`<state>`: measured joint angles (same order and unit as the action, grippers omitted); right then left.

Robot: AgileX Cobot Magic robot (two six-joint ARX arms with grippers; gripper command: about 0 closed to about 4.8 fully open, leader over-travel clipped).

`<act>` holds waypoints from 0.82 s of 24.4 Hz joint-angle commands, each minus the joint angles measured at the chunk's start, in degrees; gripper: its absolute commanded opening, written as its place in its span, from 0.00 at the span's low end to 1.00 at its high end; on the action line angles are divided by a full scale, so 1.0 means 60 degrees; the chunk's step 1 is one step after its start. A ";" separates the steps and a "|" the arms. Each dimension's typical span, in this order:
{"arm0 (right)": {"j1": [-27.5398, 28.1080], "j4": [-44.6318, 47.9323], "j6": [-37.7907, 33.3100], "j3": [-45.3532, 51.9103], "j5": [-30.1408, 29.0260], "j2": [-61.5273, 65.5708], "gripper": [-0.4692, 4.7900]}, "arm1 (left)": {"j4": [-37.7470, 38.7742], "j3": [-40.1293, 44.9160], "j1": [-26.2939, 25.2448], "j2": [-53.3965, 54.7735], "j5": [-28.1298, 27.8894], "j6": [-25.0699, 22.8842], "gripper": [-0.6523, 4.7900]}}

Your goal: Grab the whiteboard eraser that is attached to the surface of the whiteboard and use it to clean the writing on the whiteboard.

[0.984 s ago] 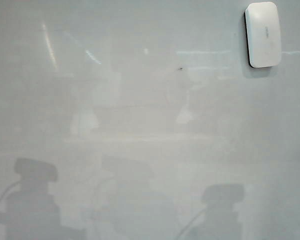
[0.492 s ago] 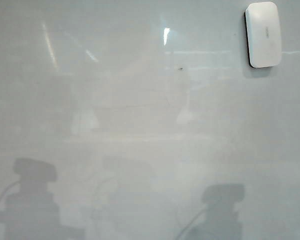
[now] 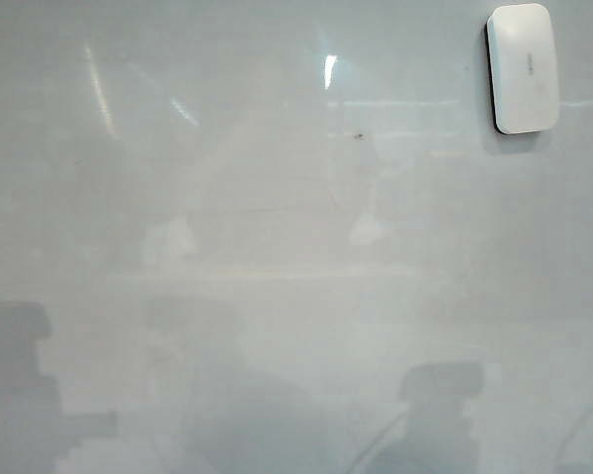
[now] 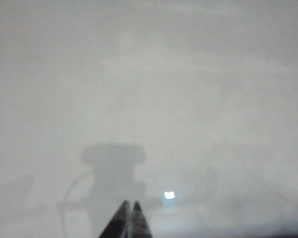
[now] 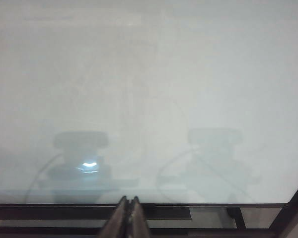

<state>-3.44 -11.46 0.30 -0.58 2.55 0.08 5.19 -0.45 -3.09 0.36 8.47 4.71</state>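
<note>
The whiteboard eraser (image 3: 523,67), a small white rounded block, sticks to the whiteboard (image 3: 277,247) at the far upper right of the exterior view. The glossy pale board fills that view; the writing does not show on it. Neither arm appears in the exterior view, only their grey reflections along the bottom. In the left wrist view my left gripper (image 4: 130,204) is shut and empty, its two dark tips pressed together over bare board (image 4: 149,99). In the right wrist view my right gripper (image 5: 129,199) is shut and empty, near the board's edge.
A tiny dark speck (image 3: 359,135) sits on the board left of the eraser. The right wrist view shows the board's dark frame (image 5: 64,212) beneath the right gripper's tips. A bright light reflection (image 4: 169,195) glints near the left gripper.
In the exterior view the left arm's reflection at the bottom left has slid leftward and lost its earlier shape. The eraser and the right arm's reflection stay put.
</note>
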 commanded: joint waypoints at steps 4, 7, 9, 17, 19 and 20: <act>-0.0011 0.0015 0.0022 -0.0025 0.0022 0.0004 0.09 | 0.0758 -0.0011 0.0007 0.0011 0.0055 -0.0033 0.11; -0.0015 0.0018 0.0022 -0.0025 0.0018 0.0004 0.09 | 0.0769 -0.0011 0.0007 0.0011 -0.0153 -0.0029 0.11; -0.0015 0.0018 0.0022 -0.0025 0.0022 0.0004 0.09 | 0.0790 -0.0011 0.0007 0.0011 -0.0310 -0.0025 0.11; -0.0015 0.0018 0.0022 -0.0025 0.0022 0.0004 0.09 | 0.0780 -0.0011 0.0004 0.0011 -0.0302 -0.0025 0.11; -0.0015 0.0015 0.0022 -0.0025 0.0022 0.0004 0.09 | 0.0780 -0.0011 0.0004 0.0011 -0.0302 -0.0025 0.11; -0.0015 0.0018 0.0022 -0.0025 0.0022 0.0004 0.09 | 0.0780 -0.0011 0.0000 0.0011 -0.0302 -0.0025 0.11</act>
<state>-3.44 -11.46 0.30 -0.58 2.55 0.08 9.72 -0.47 -3.11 0.38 6.87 4.60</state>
